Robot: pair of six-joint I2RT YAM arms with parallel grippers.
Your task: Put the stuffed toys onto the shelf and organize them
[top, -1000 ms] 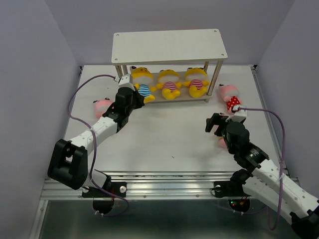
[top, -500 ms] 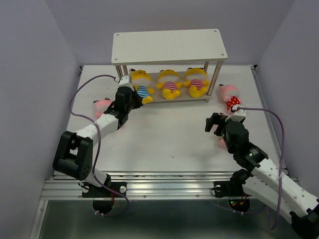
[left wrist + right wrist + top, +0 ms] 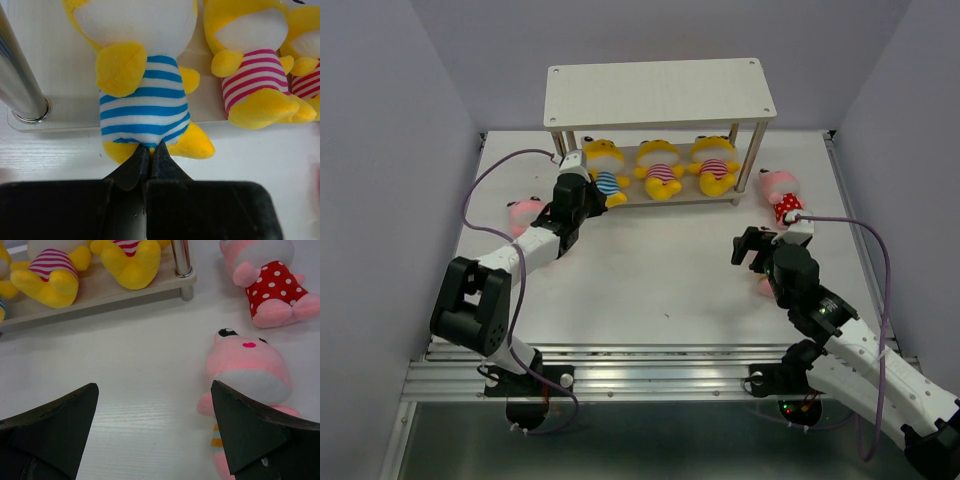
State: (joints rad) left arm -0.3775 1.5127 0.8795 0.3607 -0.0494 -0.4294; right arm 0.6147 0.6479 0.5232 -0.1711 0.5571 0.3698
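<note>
Pressing tight together with no gap, the left gripper's (image 3: pixel 151 147) black fingers touch the bottom hem of the yellow plush doll in a blue-striped outfit (image 3: pixel 144 107). It lies at the left end of the off-white two-tier shelf's (image 3: pixel 660 90) lower board, beside two yellow dolls in pink stripes (image 3: pixel 255 75). The right gripper (image 3: pixel 154 386) hangs spread wide over the white table (image 3: pixel 660 270), holding nothing, near a pink plush doll (image 3: pixel 248 365); a pink doll in red polka dots (image 3: pixel 267 285) lies beside the shelf's leg

Bright, even light is falling from above, bleaching the white table (image 3: pixel 660 280) and shading softly under the shelf (image 3: pixel 660 90), while the near fingers (image 3: pixel 50 425) are blurring in the wrist views.
</note>
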